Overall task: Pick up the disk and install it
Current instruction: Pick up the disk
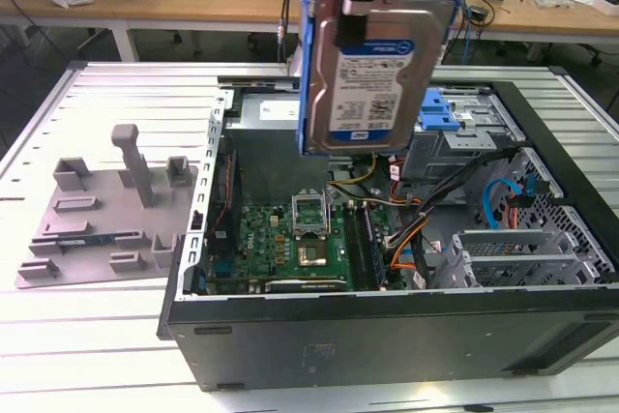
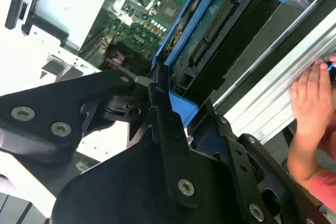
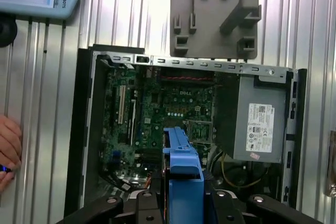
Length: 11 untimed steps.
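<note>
The pincer [image 2: 182, 109] is closed on the disk [image 1: 372, 74], its black fingers [image 2: 167, 129] clamping the blue carrier from both sides. The disk hangs upright in the air, label towards the exterior view, above the open case [image 1: 387, 336] and clear of it. Beneath lie the motherboard [image 1: 290, 239] and a tangle of cables [image 1: 426, 229]. A drive bay with blue rails [image 1: 450, 113] stands behind the disk to the exterior view's right. The grey power supply [image 3: 257, 124] sits in a corner of the case. A grey fixture plate [image 1: 106, 210] lies on the ribbed table [image 1: 87, 345] beside the case, to the exterior view's left. A person's hand [image 3: 8, 148] rests on the table, just beside the case wall.
</note>
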Each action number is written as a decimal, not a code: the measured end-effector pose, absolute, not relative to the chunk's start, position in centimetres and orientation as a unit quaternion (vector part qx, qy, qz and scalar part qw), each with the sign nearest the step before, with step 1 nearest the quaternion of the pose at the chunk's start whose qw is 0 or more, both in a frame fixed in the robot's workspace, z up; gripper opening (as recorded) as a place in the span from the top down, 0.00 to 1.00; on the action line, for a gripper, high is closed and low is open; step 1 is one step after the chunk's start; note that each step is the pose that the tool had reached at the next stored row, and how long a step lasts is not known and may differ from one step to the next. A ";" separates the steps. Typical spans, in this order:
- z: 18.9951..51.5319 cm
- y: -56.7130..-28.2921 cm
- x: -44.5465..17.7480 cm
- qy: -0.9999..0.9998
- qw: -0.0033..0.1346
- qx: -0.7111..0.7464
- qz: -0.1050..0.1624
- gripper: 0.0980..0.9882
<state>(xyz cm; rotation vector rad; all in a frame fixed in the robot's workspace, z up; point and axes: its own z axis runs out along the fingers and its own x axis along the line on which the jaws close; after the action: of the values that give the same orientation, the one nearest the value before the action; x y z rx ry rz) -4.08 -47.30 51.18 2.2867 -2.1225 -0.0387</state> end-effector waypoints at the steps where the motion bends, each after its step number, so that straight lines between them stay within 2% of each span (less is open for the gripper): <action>1: 51.2 -47.6 -3.5 -0.680 0.011 0.733 -0.012 0.70; 8: 51.2 -49.7 -0.2 -0.681 0.011 0.732 -0.013 0.70; 11: 51.2 -49.8 -0.2 -0.682 0.010 0.731 -0.013 0.70</action>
<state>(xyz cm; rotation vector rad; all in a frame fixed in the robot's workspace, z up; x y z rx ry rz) -0.18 -49.77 51.19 2.2822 -2.1279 -0.0394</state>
